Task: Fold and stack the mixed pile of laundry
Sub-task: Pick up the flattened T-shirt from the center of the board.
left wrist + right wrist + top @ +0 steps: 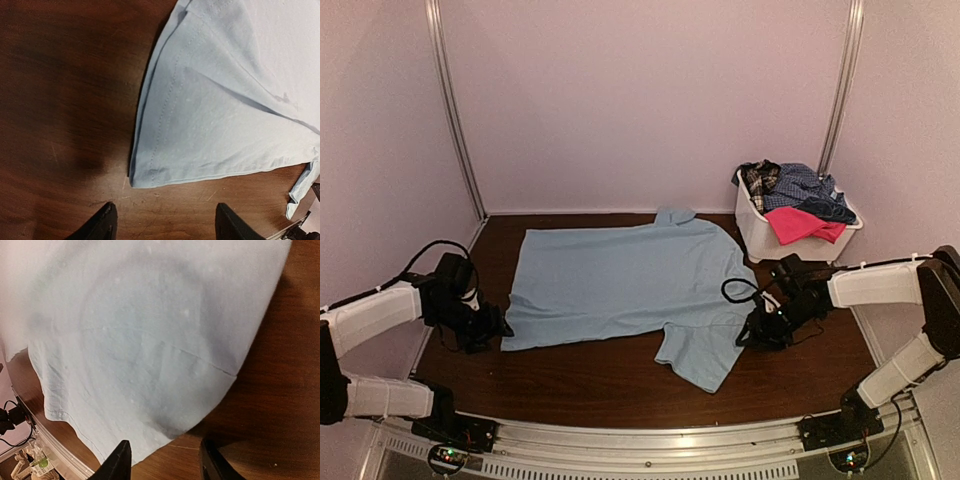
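— Entry one, counter (620, 395)?
— Dark wood. Light blue shirt (620, 280) spread flat across the middle, hem to the left.
— Basket (758, 240)?
— Back right, holding the pile (798, 200): checks, plaid, pink, navy.
— Left end effector (498, 328)?
— Arm low, reaching inward. Jaws wide apart, empty, just off the shirt's near left corner.
— Right end effector (755, 335)?
— Forearm angled inward and down, low beside the near sleeve. Jaws apart, gripping nothing.
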